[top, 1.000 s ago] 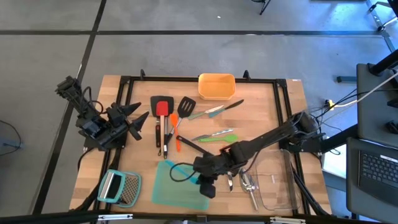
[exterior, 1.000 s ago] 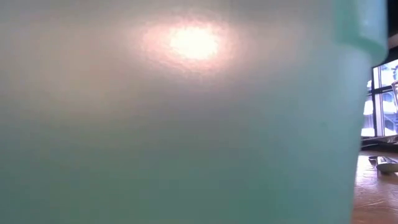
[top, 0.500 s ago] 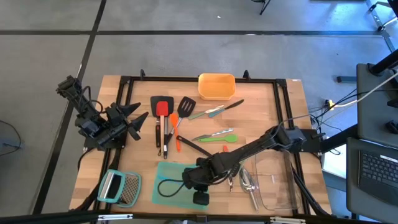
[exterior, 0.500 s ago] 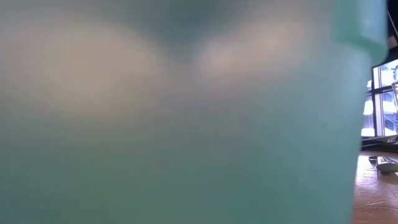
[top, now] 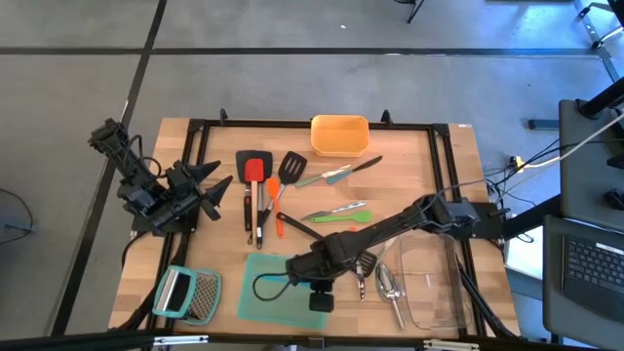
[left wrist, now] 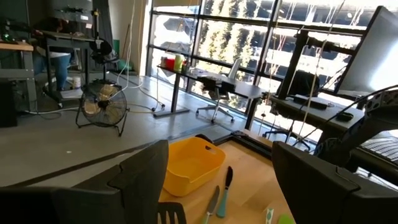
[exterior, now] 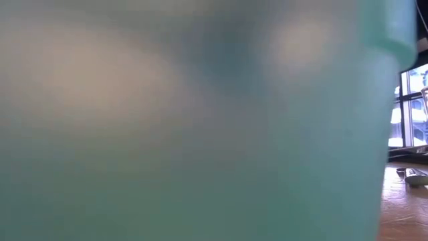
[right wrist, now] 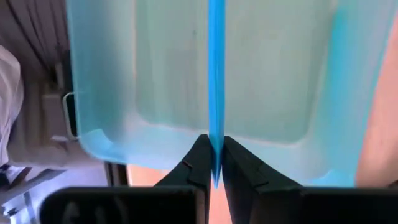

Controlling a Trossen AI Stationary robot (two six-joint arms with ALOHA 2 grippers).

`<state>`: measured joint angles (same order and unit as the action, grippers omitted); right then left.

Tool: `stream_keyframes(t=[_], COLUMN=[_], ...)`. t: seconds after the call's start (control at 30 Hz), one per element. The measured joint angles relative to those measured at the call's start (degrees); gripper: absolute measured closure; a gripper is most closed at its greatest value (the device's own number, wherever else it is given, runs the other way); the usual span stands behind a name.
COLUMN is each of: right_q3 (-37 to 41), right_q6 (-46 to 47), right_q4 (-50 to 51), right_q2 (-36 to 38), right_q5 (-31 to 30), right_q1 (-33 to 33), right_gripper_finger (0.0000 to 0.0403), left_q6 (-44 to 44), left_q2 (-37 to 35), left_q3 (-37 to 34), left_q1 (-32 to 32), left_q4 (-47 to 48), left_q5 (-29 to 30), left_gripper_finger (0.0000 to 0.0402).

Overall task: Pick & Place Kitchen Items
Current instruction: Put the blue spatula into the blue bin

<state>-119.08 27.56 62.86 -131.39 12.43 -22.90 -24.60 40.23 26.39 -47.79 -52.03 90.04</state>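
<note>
Your right gripper [top: 292, 280] sits in the lower middle of the high view, over the teal container [top: 255, 309], and its fingers [right wrist: 200, 163] are pinched narrow on a thin blue utensil [right wrist: 216, 74]. In the right wrist view that utensil shows edge-on, running straight out from between the fingers across the container's pale floor. You cannot tell from any view what kind of utensil it is. Your left gripper [top: 213, 190] waits at the left edge of the table [top: 409, 180], jaws spread wide and holding nothing, pointing toward the middle. The rest of the utensils lie loose in the centre of the high view: a black turner [top: 252, 162] and a red spatula [top: 255, 176] side by side, a small orange spatula [top: 274, 203] just to their right, and a black slotted turner [top: 292, 167] above it. A knife [top: 345, 170] lies right of those, a green spatula [top: 343, 216] below it, and silver cutlery [top: 388, 291] rests by the clear container [top: 434, 292] at lower right. The orange container [top: 339, 135] stands at the top centre, and a grater [top: 187, 293] lies at lower left. In the low view the teal container's wall fills nearly the whole frame.
</note>
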Motion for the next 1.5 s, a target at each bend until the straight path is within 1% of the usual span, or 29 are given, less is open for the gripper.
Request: stream_keyframes(t=[0.2,0.47,0.57,0.77,0.83,1.27,1.4,1.5], right_q3=[1.72,1.88,1.88,1.88,1.88,1.88,1.85,1.84], right_q6=[-1.43,-2.08,-1.64,-1.56,-1.49,-5.54,-6.16,-6.64], right_q4=[-0.37,3.51,6.32,9.84,10.50,7.47,6.96,6.51], right_q2=[-0.70,-2.30,-2.42,-2.42,-2.42,-2.43,-4.02,-6.19], right_q5=[-0.41,-0.46,-1.94,-2.22,-3.22,-3.41,-2.70,-0.45], right_q1=[1.25,1.45,1.19,1.09,1.08,1.08,1.06,1.09], right_gripper_finger=[0.0375,0.0375,0.0375,0.0375,0.0375,0.0373,0.0373,0.0373], left_q6=[0.02,0.00,0.00,0.02,0.02,-0.08,-0.13,-0.15], left_q2=[0.00,0.00,-0.01,-0.01,0.00,0.00,-0.02,0.00], left_q3=[0.00,0.00,0.02,0.02,0.02,0.02,0.02,0.02], left_q1=[-0.02,0.00,-0.02,-0.02,-0.02,-0.02,-0.02,-0.02], left_q4=[0.00,0.00,0.00,-0.01,0.00,0.00,0.00,0.00], left_q5=[0.00,0.00,0.00,-0.01,-0.02,-0.02,-0.02,-0.02], left_gripper_finger=[0.0121,0.0121,0.0121,0.0121,0.0121,0.0121,0.0121,0.0121])
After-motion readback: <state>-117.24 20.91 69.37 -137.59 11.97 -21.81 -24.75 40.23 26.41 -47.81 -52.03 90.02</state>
